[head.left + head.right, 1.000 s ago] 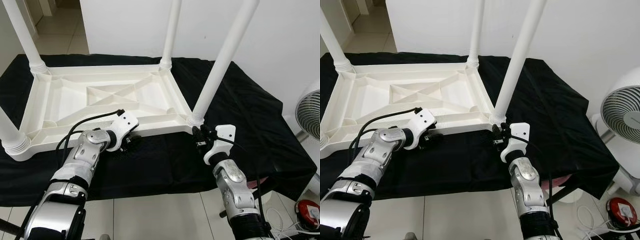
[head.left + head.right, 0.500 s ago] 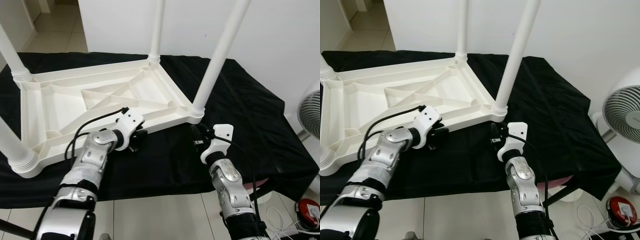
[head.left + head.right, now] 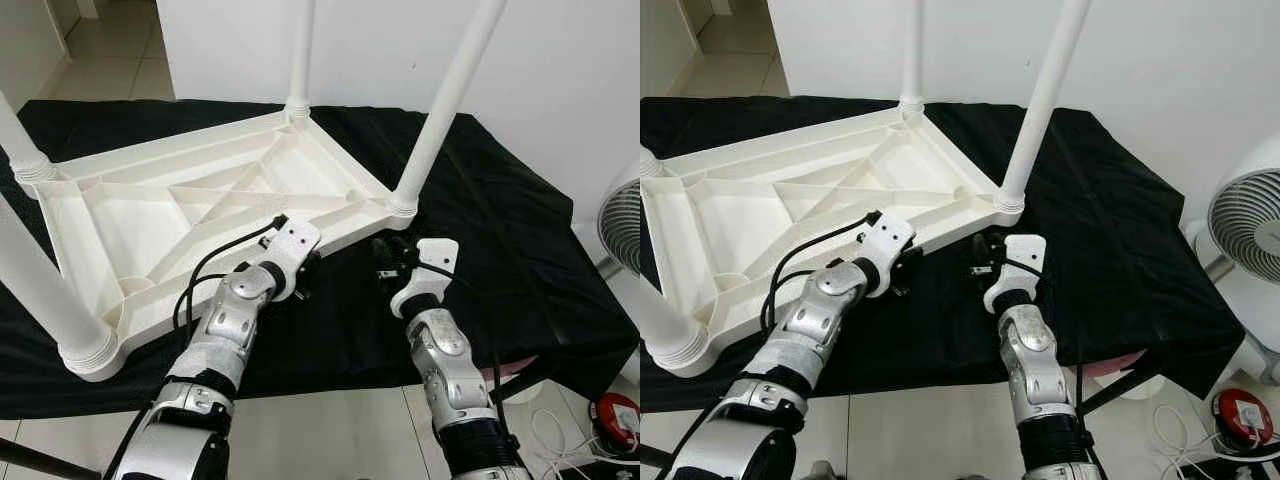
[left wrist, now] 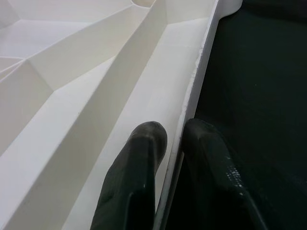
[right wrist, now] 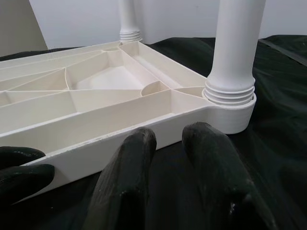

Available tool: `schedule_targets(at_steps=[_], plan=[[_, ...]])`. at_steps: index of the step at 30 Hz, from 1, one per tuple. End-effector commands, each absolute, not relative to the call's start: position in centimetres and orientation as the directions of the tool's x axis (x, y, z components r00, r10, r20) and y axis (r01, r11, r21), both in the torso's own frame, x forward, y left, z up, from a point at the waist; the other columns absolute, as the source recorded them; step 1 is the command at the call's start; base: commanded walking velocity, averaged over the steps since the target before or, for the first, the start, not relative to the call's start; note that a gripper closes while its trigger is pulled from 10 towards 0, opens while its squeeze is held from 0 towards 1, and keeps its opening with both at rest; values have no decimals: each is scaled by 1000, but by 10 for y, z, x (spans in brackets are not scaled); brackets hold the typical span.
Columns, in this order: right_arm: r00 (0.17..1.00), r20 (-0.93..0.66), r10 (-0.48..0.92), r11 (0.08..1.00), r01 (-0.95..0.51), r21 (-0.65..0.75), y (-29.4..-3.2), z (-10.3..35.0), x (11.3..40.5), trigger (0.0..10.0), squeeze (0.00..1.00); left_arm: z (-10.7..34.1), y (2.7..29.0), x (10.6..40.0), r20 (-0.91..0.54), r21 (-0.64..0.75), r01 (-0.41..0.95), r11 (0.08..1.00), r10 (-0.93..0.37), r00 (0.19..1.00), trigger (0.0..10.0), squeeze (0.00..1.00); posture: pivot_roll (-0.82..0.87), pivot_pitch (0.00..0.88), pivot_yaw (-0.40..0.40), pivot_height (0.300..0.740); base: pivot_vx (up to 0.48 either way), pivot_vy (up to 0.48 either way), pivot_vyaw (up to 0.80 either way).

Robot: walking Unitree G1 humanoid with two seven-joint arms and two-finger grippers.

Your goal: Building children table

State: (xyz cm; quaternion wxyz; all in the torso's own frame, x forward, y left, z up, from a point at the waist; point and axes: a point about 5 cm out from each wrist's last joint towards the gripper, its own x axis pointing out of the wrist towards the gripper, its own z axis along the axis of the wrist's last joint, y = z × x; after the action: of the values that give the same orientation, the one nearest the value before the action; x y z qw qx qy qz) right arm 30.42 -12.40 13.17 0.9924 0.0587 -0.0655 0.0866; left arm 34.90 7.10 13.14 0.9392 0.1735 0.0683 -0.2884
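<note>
The table [image 3: 200, 210] lies upside down on a black cloth [image 3: 500, 200], left of centre in the eye views, legs [image 3: 440, 110] up. Its near rim is pinched between the left gripper [image 4: 173, 139] fingers. The right gripper [image 5: 168, 139] hovers free, fingers slightly apart. The plastic is judged light, stiff and slippery; the ribbed rim is best gripped.

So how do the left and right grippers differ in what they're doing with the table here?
The left gripper is shut on the table's rim, one finger inside the frame and one outside; the right gripper is off the table, its fingers parted with nothing between them. The left sits midway along the near edge; the right sits close to the corner leg. Both point at the same edge over the black cloth.
</note>
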Motion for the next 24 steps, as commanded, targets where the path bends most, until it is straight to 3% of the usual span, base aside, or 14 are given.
schedule_targets(at_steps=[1, 10, 11, 16, 17, 24], plan=[[980, 138, 144, 981, -159, 109, -126, 130, 302, 10000, 0, 151, 73, 353, -111, 338, 426, 839, -414, 903, 10000, 0, -90, 0, -47, 740, 0, 0, 0], [980, 139, 141, 981, -156, 111, -122, 130, 304, 10000, 0, 160, 66, 346, -34, 305, 449, 840, -462, 886, 10000, 0, -73, 0, -49, 740, 0, 0, 0], [980, 139, 140, 981, -156, 111, -122, 130, 304, 10000, 0, 161, 65, 346, -21, 292, 449, 844, -464, 886, 10000, 1000, -73, 0, -49, 740, 0, 0, 0], [981, 142, 134, 982, -151, 113, -122, 131, 305, 10000, 0, 162, 62, 341, -16, 295, 476, 829, -493, 870, 10000, 1000, -68, 0, -50, 740, 0, 0, 0], [981, 144, 132, 983, -148, 111, -122, 132, 306, 10000, 0, 164, 62, 340, -5, 301, 480, 824, -502, 865, 10000, 0, -70, 0, -49, 740, 0, 0, 0], [982, 148, 120, 984, -137, 110, -123, 132, 306, 10000, 0, 169, 62, 334, 37, 278, 496, 823, -525, 850, 10000, 0, -75, 0, -43, 740, 0, 0, 0]])
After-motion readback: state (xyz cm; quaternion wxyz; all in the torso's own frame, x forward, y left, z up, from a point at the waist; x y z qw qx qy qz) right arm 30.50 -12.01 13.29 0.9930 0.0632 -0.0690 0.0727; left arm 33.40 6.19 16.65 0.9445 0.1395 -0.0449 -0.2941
